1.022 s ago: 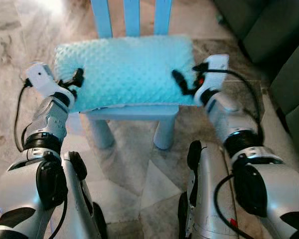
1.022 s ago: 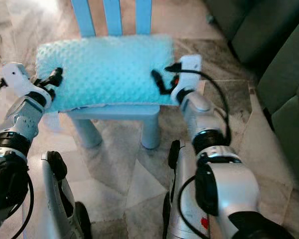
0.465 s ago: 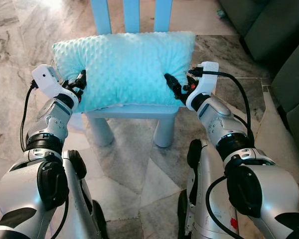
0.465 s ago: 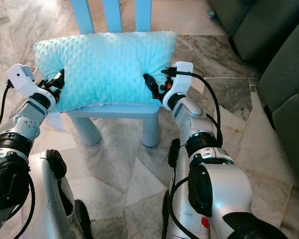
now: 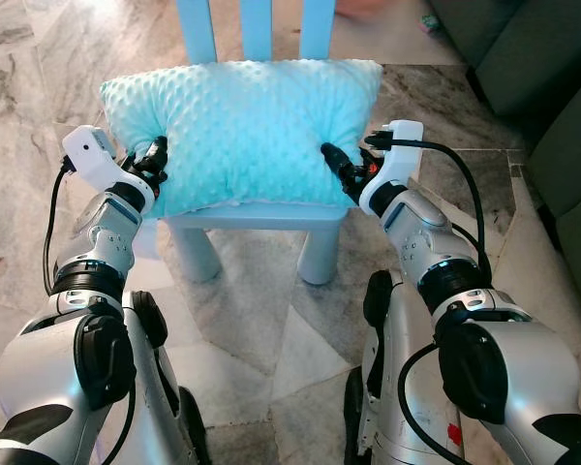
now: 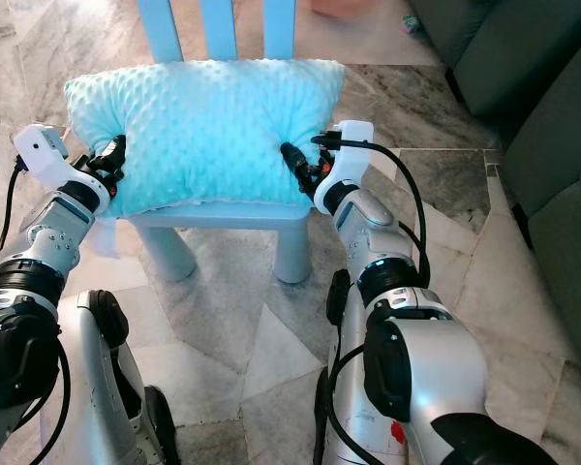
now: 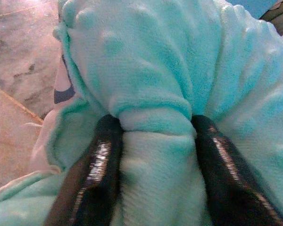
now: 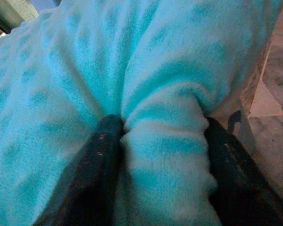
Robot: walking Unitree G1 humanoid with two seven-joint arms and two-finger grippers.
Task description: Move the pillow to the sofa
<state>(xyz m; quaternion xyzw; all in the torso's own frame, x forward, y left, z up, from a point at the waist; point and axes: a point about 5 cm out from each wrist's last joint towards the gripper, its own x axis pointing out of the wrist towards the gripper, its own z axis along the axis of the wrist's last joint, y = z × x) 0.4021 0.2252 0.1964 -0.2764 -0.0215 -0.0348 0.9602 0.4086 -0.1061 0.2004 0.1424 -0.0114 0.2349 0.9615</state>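
Observation:
A turquoise dotted pillow (image 5: 242, 131) lies across the seat of a small blue chair (image 5: 261, 218). My left gripper (image 5: 157, 160) is pressed into the pillow's left end, and my right gripper (image 5: 337, 165) into its right end. In the left wrist view both black fingers (image 7: 96, 165) pinch a fold of the plush fabric (image 7: 155, 113). The right wrist view has the same: a bunched ridge of pillow (image 8: 165, 141) squeezed between the two fingers (image 8: 101, 155). Part of a dark green sofa (image 5: 547, 126) stands at the right edge.
The chair's slatted back (image 5: 257, 29) rises behind the pillow. Marble floor (image 5: 271, 320) spreads all around and between chair and sofa. A person's bare foot is on the floor beyond the chair.
Both grippers have pushed inward and closed on the pillow's ends; the pillow is gathered where the fingers pinch it and bulges upward off the seat.

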